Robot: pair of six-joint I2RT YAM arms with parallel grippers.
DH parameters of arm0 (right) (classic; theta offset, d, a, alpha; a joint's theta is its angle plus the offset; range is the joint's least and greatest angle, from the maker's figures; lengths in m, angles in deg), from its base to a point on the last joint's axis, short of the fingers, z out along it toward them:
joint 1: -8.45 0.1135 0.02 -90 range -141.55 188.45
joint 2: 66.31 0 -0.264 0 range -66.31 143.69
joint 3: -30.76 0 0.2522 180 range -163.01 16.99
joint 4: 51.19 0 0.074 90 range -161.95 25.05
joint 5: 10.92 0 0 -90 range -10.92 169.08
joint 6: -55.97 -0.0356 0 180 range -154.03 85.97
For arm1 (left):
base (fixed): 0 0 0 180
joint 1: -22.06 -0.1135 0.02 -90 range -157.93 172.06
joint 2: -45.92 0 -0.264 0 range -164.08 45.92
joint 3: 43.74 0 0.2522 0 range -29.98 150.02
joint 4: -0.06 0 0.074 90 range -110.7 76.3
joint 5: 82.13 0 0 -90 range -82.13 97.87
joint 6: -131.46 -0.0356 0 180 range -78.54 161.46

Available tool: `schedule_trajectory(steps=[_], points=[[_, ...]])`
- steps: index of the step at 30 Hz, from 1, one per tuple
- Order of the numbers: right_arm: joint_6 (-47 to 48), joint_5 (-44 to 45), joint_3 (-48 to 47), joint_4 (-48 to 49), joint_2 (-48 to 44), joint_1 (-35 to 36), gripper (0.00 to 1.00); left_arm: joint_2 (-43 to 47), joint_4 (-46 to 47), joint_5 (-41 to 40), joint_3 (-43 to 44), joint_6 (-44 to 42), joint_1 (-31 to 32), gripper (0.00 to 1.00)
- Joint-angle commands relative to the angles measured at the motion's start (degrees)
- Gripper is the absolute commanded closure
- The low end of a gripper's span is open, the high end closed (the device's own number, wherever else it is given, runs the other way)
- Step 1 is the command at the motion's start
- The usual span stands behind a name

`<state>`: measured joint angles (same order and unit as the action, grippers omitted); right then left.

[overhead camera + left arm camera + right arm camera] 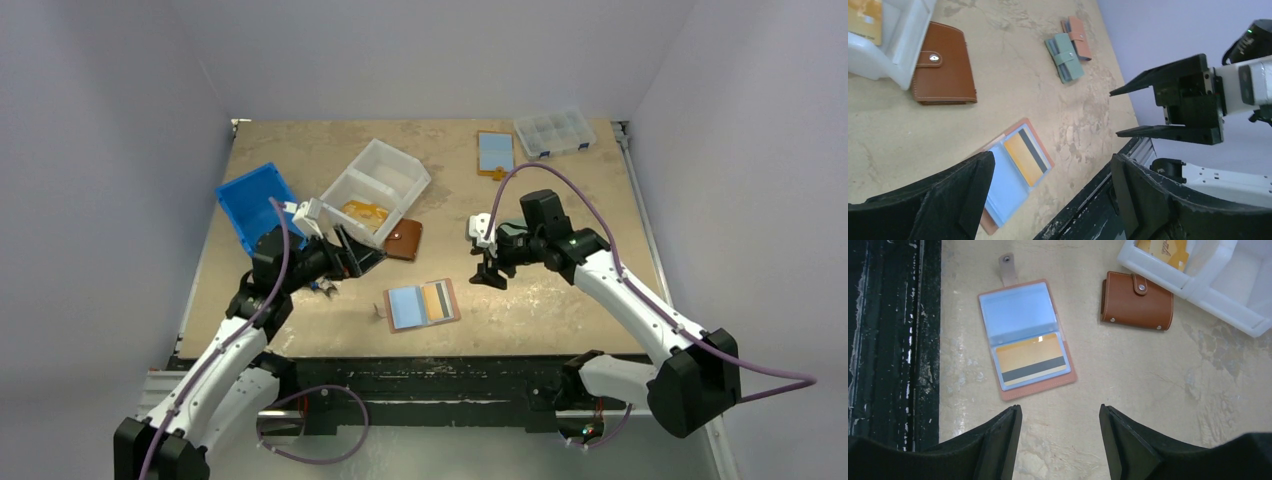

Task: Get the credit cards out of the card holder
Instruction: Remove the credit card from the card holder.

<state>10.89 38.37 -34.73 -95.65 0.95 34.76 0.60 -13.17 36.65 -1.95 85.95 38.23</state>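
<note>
1. Salmon-pink leather, opened flat: the card holder lies on the worktop between my two hands, nearer my arm bases than either hand is.
2. My left hand is spread wide with nothing between its fingers. It is raised off the worktop. From its own camera the card holder shows below the gap, closer to that finger than to the other.
3. My right hand is open part way and empty, also clear of the surface. The card holder lies ahead of its fingertips, off to the side of that finger.
4. One orange credit card with a dark stripe sits under the clear sleeve of the panel closer to my right hand.
5. The farther panel shows a light-blue leaf. Through the glare I cannot tell whether that is a card or only a sleeve.
6. A small snap tab sticks out past the holder's far edge, flat on the worktop.
7. A brown wallet, snapped shut, lies just beyond my left hand and well apart from my right. It rests against the near corner of a white bin.
8. Yellow cards lie in the bin compartment closest to my left hand.
9. A blue bin sits at an angle just beside my left wrist, on the side away from my right hand.
10. Far beyond my right hand stands a clear compartment box, with another blue-faced holder just beside it.
</note>
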Motion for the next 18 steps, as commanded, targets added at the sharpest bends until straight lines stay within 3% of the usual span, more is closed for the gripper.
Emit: schedule_trajectory(steps=[1, 4, 18], points=[[2.5, -6.4, 0.1, -1.3, -0.3, -0.7, 0.33, 5.5, 2.0, -5.6, -1.8, 2.6, 4.9, 0.07], [5.1, -8.1, 0.6, -2.5, 0.4, -0.9, 0.30, 6.7, 1.2, -9.9, -2.6, 2.4, 9.6, 0.07], [10.2, -10.0, 1.2, -5.1, 1.6, -1.2, 0.26, 6.6, 8.2, -12.8, -8.6, 5.3, 18.2, 0.11]])
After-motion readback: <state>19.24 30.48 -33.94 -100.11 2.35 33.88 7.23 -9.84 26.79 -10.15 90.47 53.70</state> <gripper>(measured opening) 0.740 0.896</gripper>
